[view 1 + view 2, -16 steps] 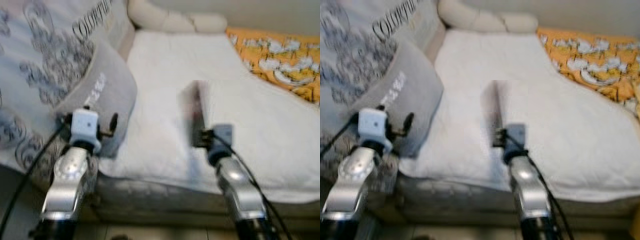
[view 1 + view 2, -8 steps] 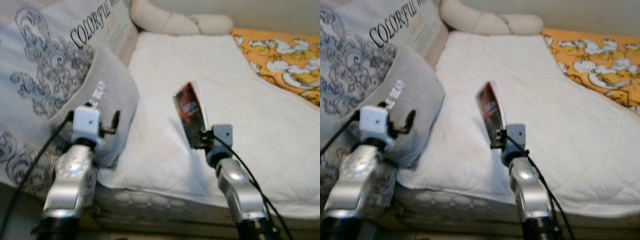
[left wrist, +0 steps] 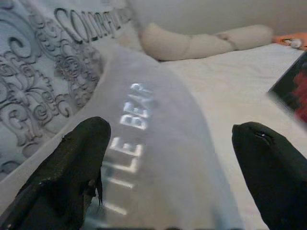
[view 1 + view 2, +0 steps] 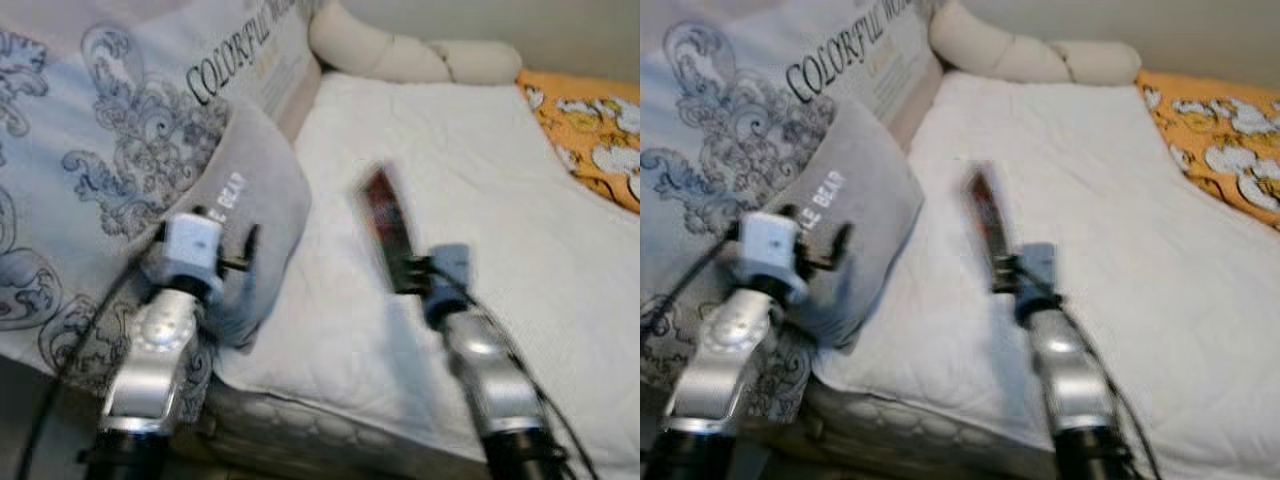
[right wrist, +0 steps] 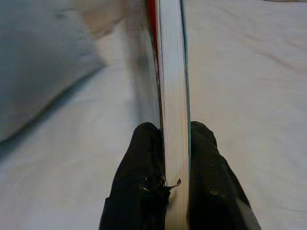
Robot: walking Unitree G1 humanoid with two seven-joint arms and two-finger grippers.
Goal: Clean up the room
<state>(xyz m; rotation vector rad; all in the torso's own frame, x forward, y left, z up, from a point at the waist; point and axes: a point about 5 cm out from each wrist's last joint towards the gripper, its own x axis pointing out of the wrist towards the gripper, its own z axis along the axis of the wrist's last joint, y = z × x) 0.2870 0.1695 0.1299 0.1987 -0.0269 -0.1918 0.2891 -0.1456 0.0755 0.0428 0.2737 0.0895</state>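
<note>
My right gripper point(image 4: 408, 272) is shut on a thin book point(image 4: 386, 225) with a dark red cover, held upright on edge above the white mattress point(image 4: 470, 170). In the right wrist view the book's white page edge point(image 5: 171, 96) runs straight out between the two black fingers point(image 5: 141, 158). My left gripper point(image 4: 250, 248) is open, hovering just in front of a grey pillow point(image 4: 245, 215) printed with white letters. The left wrist view has that pillow point(image 3: 153, 158) between the spread fingertips point(image 3: 86, 148).
A grey-patterned duvet point(image 4: 110, 150) with "COLORFUL" lettering is heaped on the left. A long cream bolster point(image 4: 400, 55) lies at the head of the bed. An orange patterned blanket point(image 4: 595, 130) covers the far right. The mattress edge point(image 4: 300, 425) runs below my arms.
The whole scene has shifted right in the eye views, so the camera turned left. Both arms have moved too, the book still in the right gripper.
</note>
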